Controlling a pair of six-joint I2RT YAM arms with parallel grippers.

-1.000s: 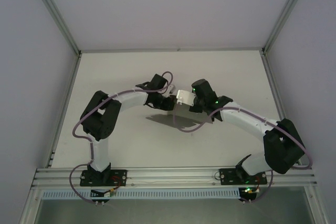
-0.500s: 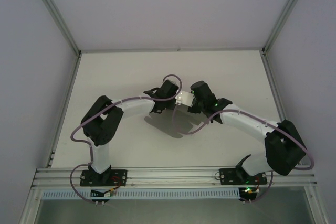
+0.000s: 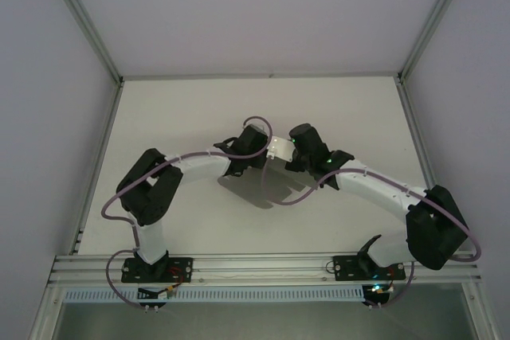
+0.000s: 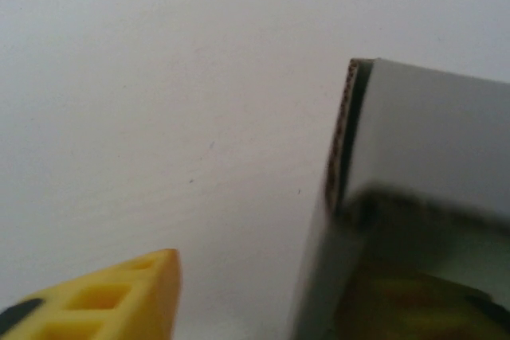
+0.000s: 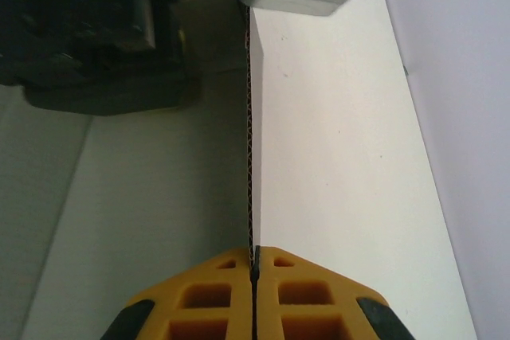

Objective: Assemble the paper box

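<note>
The pale surface [image 3: 183,117] stretches wide under the rig, and both arms reach in to meet near its middle: the left arm [image 3: 191,166] curling in from the left, the right arm [image 3: 374,185] sweeping in from the right. Between their wrists sits the paper box [image 3: 279,147], a small piece of grey card that looks to be held up off the surface, its shadow lying just nearer on the white. The card's long run goes left to right, wrist to wrist, so each arm has one end of it and both are about equally near. The right gripper [image 5: 255,264] has the grip: in its wrist view the two yellow fingers are pinched tight together on the card's edge, and the card runs edge-on straight away from them towards the left wrist. The left gripper [image 3: 264,154] stands with its jaws apart. In its own view one yellow finger [image 4: 119,300] sits off to the left with bare surface between it and the card, while an upright folded corner of the box rises on the right. So the box lies to the right of that free finger, and closing on the wall looks like the next call. The box's inside is blurred; I can make out nothing in it.
</note>
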